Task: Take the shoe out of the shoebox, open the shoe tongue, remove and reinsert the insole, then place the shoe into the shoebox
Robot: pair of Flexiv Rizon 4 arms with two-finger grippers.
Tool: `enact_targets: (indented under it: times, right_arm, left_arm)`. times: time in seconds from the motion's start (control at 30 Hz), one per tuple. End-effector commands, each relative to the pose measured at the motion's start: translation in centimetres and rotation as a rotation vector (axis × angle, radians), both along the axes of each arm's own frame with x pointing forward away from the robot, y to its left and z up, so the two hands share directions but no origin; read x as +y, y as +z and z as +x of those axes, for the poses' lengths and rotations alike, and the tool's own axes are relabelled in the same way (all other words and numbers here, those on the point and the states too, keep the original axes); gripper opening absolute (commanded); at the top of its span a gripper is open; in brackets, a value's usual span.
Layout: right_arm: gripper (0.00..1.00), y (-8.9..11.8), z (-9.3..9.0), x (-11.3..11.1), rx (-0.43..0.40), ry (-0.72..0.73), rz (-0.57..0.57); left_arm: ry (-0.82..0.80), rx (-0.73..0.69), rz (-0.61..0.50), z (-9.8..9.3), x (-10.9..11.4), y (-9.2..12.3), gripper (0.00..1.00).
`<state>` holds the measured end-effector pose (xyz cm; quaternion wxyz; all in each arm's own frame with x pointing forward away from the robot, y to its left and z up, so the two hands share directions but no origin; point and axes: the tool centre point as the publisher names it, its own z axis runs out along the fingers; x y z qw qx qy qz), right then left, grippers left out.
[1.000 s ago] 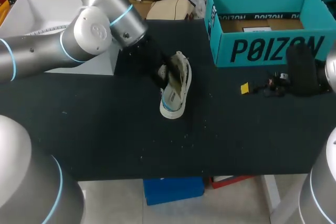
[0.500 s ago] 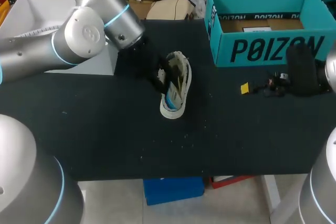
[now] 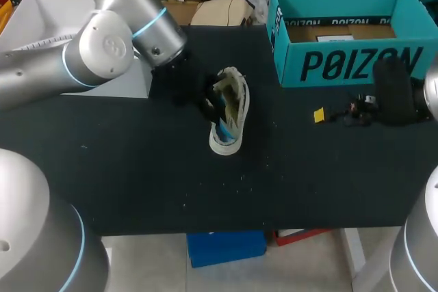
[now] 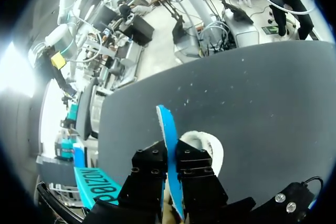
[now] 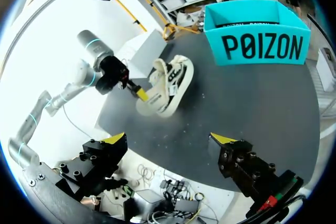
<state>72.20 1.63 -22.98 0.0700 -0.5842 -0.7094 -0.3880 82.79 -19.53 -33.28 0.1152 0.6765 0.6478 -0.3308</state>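
The black table (image 3: 137,169) carries the shoe (image 3: 230,111) near its middle, upright, long axis running far edge to near edge. The left gripper (image 4: 172,156) is clamped on the blue insole (image 4: 167,124). The right gripper (image 5: 169,138) stands spread apart.

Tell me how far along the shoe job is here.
Done: the shoe lies on the table, outside the shoebox. In hand: the left end effector is shut on the blue insole, which sticks partly out of the shoe; the right end effector is open. Left: reseating the insole and boxing the shoe.
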Motion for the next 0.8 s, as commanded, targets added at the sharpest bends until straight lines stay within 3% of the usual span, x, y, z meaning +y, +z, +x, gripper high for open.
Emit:
enact_targets:
  times: [0.03, 0.43, 0.8]
  right_arm:
    - [1.00, -0.1, -0.1, 0.1, -0.001, -0.002, 0.000]
    - [1.00, -0.1, -0.1, 0.1, -0.001, -0.002, 0.000]
    - [1.00, -0.1, -0.1, 0.1, -0.001, -0.002, 0.000]
  left_arm:
    - [0.000, 0.004, 0.001, -0.2, 0.1, -0.1, 0.00]
    - [0.028, 0.036, -0.016, 0.2, -0.1, -1.3, 0.00]
    - [0.053, 0.014, -0.028, 2.1, -0.6, -1.1, 0.00]
